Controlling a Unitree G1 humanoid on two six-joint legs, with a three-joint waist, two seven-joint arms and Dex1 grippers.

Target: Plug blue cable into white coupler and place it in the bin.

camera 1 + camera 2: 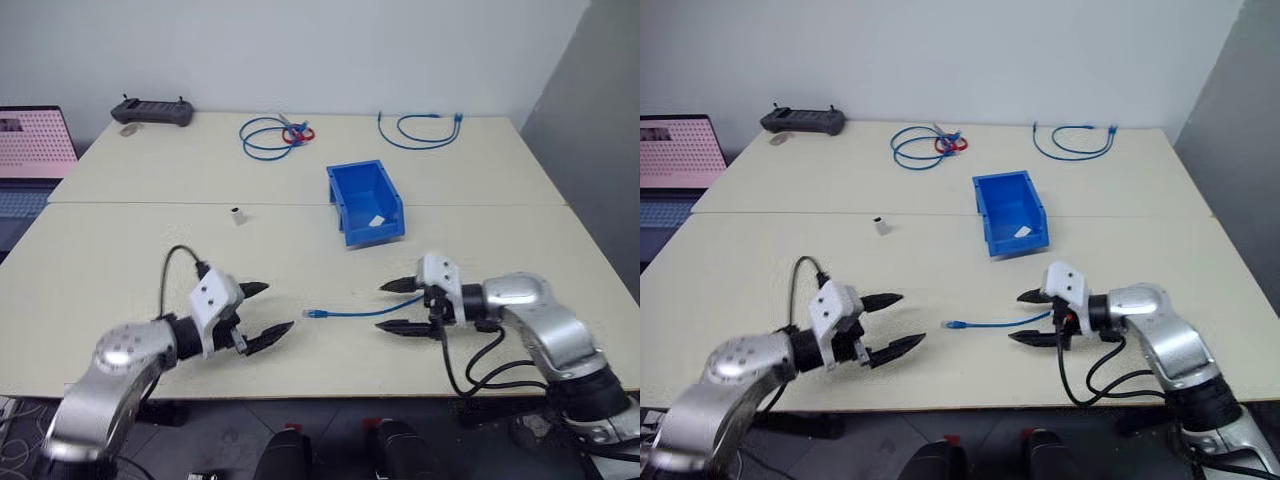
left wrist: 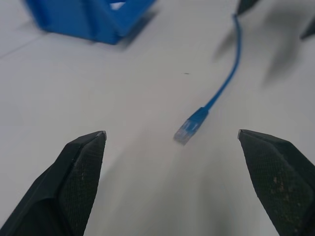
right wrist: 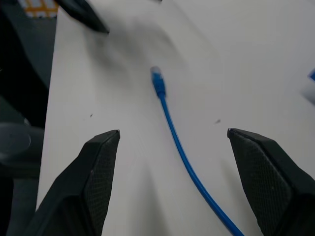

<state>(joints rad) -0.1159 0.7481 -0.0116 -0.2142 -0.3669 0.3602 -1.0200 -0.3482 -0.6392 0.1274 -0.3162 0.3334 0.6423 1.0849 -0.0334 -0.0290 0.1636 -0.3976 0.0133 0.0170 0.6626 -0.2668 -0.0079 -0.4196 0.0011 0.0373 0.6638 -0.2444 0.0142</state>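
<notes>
The blue cable (image 1: 360, 311) lies nearly straight on the table near its front edge. Its plug (image 2: 189, 129) points toward my left gripper (image 1: 277, 308), which is open a short way from it. My right gripper (image 1: 381, 307) is open around the cable's other end, and the cable (image 3: 170, 118) runs between its fingers (image 3: 98, 172) untouched. The white coupler (image 1: 238, 215) stands alone on the table, farther back and to the left. The blue bin (image 1: 365, 200) sits behind the cable with a small white piece (image 1: 377, 221) inside.
At the back of the table are a coiled blue cable with a red piece (image 1: 275, 135), a longer looped blue cable (image 1: 420, 128) and a black controller (image 1: 152, 111). A screen (image 1: 35, 140) stands off the table's left side.
</notes>
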